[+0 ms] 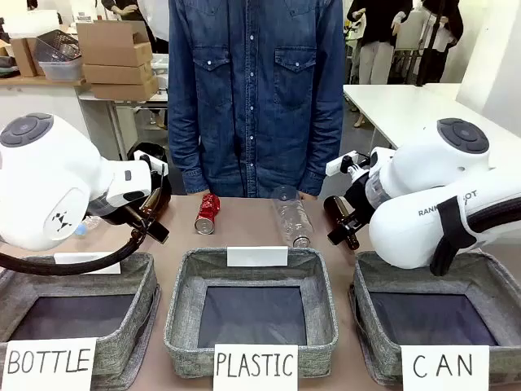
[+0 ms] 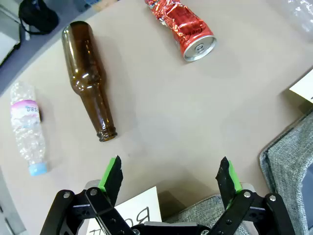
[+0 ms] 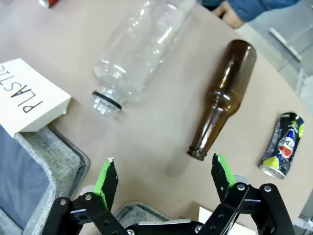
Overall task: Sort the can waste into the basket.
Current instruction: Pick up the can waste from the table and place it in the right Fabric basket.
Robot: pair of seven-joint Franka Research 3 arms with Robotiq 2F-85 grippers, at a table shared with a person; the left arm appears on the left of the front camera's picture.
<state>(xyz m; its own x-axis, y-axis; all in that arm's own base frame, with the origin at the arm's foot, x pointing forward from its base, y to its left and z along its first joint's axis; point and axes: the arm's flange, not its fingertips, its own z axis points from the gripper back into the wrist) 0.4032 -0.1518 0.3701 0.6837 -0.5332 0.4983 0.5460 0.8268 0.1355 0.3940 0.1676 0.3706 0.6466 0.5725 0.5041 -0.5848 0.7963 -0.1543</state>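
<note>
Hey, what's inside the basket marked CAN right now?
The CAN basket shows just its dark bottom, with no can on the visible part. The right arm covers its far edge, so that strip cannot be checked.

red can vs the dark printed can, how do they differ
The red can is red and silver; the dark can is blue-black with colourful print. The red can is crumpled along its whole body; the dark can looks less crushed. Both lie on their sides on the table.
</note>
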